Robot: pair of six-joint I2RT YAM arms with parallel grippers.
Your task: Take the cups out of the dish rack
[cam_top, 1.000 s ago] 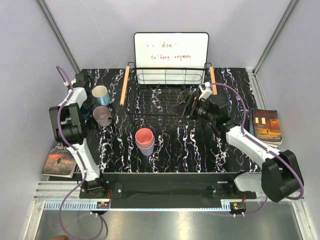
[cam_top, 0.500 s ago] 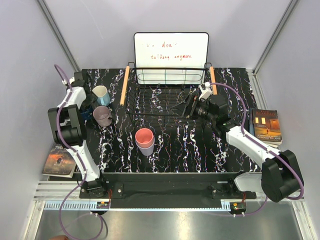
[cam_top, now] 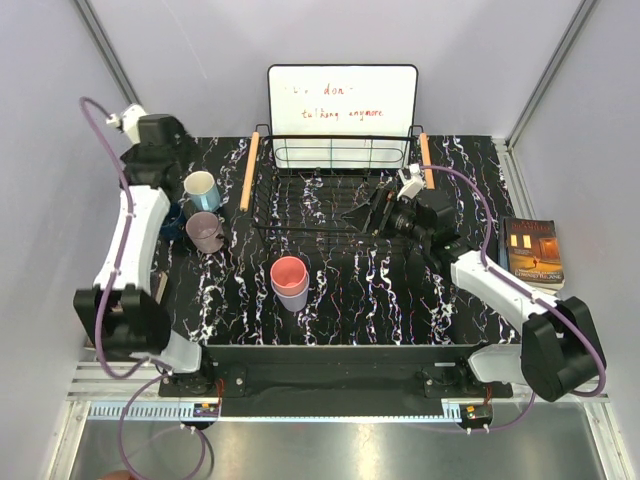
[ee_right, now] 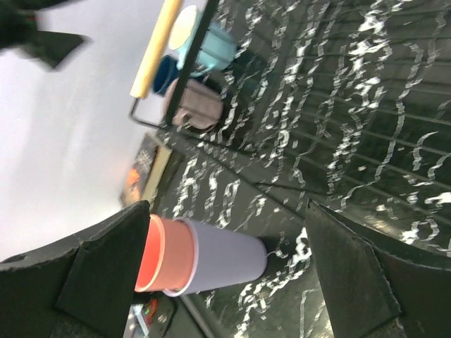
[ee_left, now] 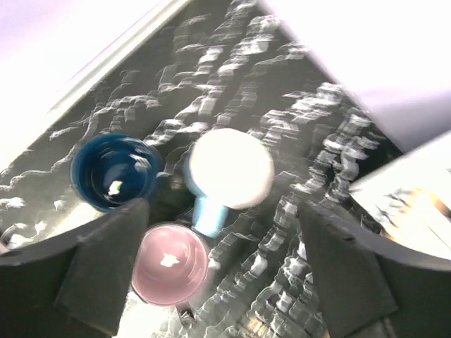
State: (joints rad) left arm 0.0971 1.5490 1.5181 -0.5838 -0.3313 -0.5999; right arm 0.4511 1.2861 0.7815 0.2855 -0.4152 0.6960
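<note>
Well, smooth round cups (cam_top: pixel 289 272) sit outside wire rack (cam_top: pixel 330 200).

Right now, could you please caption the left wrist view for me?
Left gripper, open, above navy cup, blue cup and mauve cup on marbled table.

Handwritten whiteboard (cam_top: pixel 342 100) at back; book (cam_top: pixel 532 252) right of marbled tabletop (cam_top: pixel 380 300)

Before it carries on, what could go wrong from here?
The navy cup, light blue cup and mauve cup stand close together below the left gripper; a descent could knock one. The salmon pink cup nested in the lavender cup forms a tall stack the right gripper might tip leaving the dish rack.
</note>
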